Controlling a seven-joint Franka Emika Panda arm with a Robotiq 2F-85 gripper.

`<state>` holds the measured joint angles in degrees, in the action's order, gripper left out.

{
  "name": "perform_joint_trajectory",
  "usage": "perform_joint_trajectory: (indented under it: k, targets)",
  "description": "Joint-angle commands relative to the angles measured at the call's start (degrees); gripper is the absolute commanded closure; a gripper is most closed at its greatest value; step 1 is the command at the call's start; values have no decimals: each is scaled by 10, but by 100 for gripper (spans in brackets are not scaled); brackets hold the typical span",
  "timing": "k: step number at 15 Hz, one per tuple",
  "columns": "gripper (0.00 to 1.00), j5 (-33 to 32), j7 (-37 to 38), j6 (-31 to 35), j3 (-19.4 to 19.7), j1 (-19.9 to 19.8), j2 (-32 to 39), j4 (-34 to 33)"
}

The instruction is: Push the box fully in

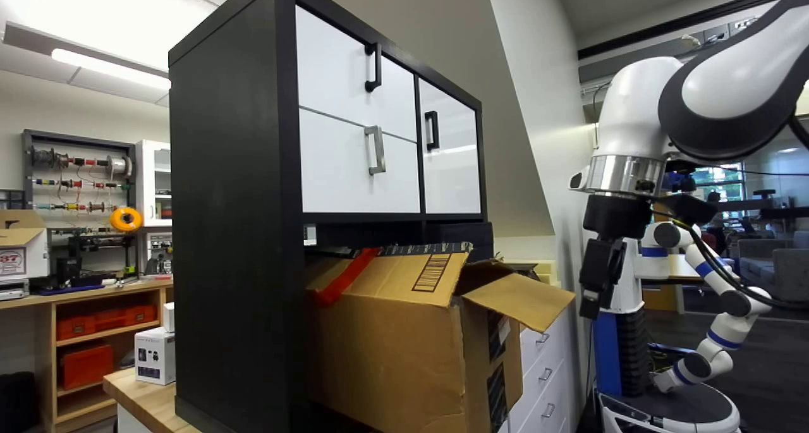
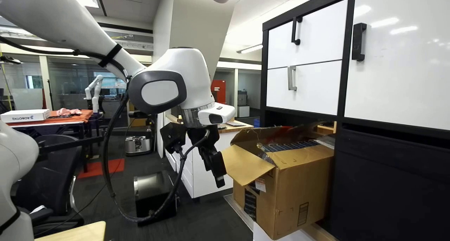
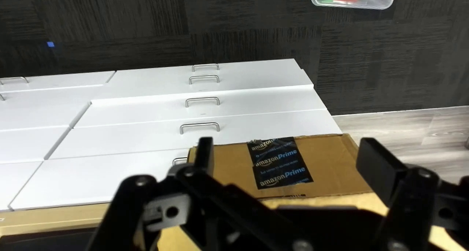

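Nearest: end effector (image 3: 287, 152), fingers (image 3: 379, 170) spread wide, nothing held. It points down; in an exterior view a narrow gap shows between it and the loose flap (image 1: 521, 297) of the box (image 2: 304, 195). Contact unlikely.

Box: rear portion inside the lower bay of the black cabinet (image 1: 227, 199); front portion overhangs the front edge of the surface (image 1: 145, 400). Red tape (image 1: 346, 278) crosses its top close to the cabinet's front frame. Front face, with dark printed tape (image 3: 280, 166), is fully exposed. Flaps splayed, not folded down.

Progress (judgement): partial insertion only. Done: box is entered into the bay. Left: the overhanging portion must go back across the surface's front edge until the front face sits about level with the cabinet frame. Free depth behind the box: cannot tell. Next push probably wants the front face below the flap; the flap itself would likely fold rather than pass the load. Bringing the fingers together first might give a firmer contact.

Farther: white drawers (image 3: 256, 100) below the surface's front edge; small white box (image 1: 150, 357) near the surface's corner beyond the cabinet's dark side. Farthest in the wrist view: clear bin (image 3: 366, 3) on the floor (image 3: 238, 20).
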<state>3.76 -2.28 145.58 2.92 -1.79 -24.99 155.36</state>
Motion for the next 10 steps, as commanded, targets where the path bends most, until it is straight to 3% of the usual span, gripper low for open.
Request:
perform_joint_trajectory:
  k: [1,10]
  targets:
    - [0,50,-70,82,38,37,-2,37]
    - [2,146,-194,217,118,160,48,43]
